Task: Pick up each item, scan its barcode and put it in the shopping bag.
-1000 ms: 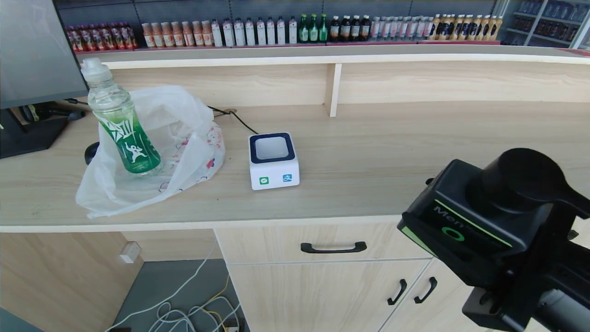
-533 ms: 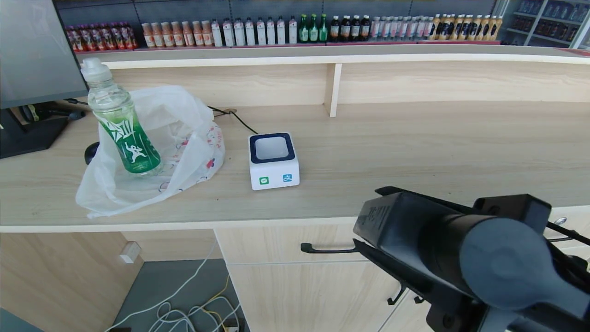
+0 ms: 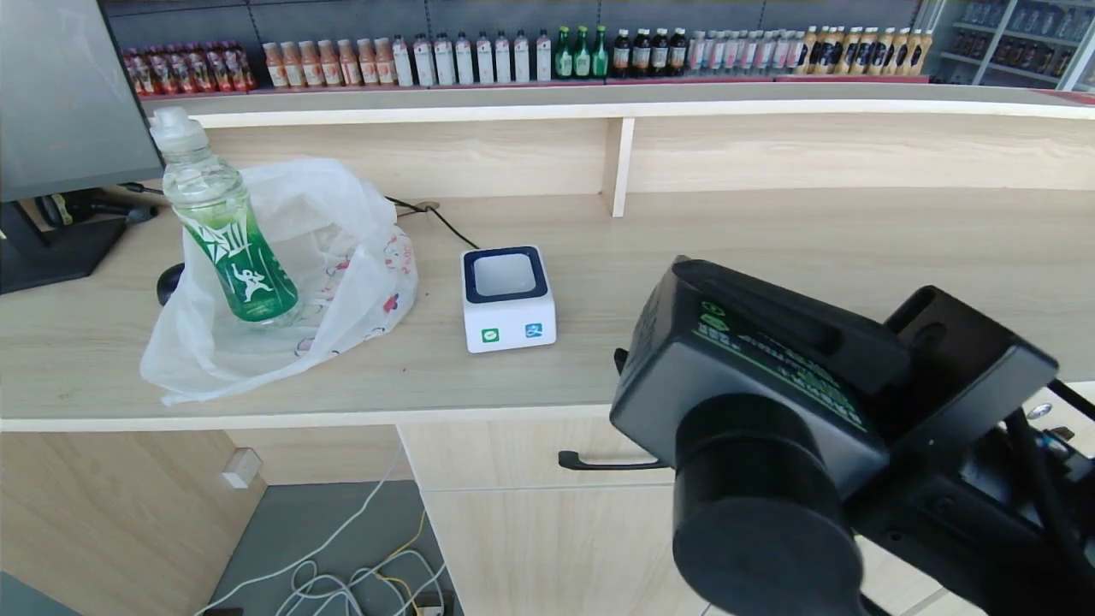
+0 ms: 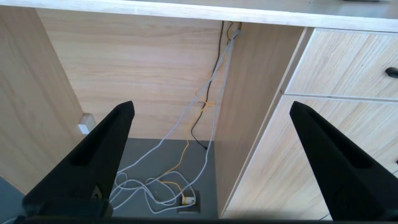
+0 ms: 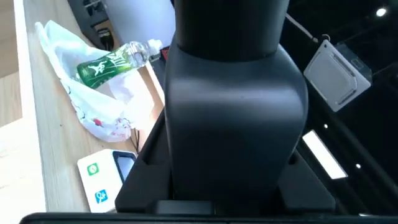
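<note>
Seemingly in shopping bag (image 3: pixel 364 257) — upright bottle (image 3: pixel 227 231).

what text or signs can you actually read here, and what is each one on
No words read clearly.
black bottle: green print, blurred.
green bottle: white figure and marks, not readable as text.
scanner: one green icon and one blue icon, no legible words.
bag: red print, crumpled, unreadable.
shelf bottles: labels too small.

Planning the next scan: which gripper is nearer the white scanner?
Right. The right gripper, holding a black bottle, is at the front of the counter, right of the scanner; the left gripper is open in front of the counter, facing the cables.
</note>
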{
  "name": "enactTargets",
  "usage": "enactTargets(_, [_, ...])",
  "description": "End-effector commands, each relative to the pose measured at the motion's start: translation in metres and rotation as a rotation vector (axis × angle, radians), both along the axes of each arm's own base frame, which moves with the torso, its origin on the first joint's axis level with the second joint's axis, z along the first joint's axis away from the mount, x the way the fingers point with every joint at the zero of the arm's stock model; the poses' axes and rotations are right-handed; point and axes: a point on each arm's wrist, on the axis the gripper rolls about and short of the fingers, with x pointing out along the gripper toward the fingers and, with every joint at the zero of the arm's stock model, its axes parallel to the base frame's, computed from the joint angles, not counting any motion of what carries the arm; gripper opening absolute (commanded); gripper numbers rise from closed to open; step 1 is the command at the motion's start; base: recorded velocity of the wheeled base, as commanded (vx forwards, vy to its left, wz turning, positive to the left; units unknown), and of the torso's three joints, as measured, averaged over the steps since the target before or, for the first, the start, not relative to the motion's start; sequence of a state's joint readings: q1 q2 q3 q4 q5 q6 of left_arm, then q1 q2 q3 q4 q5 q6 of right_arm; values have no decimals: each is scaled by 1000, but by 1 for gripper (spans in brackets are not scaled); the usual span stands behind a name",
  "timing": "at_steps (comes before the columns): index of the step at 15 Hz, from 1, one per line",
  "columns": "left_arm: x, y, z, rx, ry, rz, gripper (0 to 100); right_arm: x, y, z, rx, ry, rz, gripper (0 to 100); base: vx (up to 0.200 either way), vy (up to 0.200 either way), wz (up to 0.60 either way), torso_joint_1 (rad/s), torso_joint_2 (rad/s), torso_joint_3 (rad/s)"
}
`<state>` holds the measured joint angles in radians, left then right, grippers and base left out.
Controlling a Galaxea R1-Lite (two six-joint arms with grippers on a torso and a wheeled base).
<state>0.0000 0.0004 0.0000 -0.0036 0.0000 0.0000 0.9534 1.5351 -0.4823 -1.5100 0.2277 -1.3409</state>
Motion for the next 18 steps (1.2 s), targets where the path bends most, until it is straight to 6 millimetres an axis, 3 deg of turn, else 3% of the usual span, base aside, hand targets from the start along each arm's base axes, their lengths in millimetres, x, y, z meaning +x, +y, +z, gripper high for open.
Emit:
enactTargets(1, [0,0,0,0,-1,0,100,-12,8,-18,-62,18,53,0,0,0,0,0,0,0])
enactTargets(3, [0,0,0,0,-1,2,100,-23,11,-30,-99,29,100,0,0,0,0,0,0,0])
enactTargets(5, [0,0,0,0,-1,0,100,-19,15,-28,-91,-28,73,0,0,0,0,0,0,0])
enactTargets(9, [0,0,0,0,-1,0,100,-21,10,-18,-115,-227,-19,0,0,0,0,0,0,0])
enactTargets(18, [0,0,0,0,0,0,100,-26,-2,3,-95,-454,-141,0,0,0,0,0,0,0])
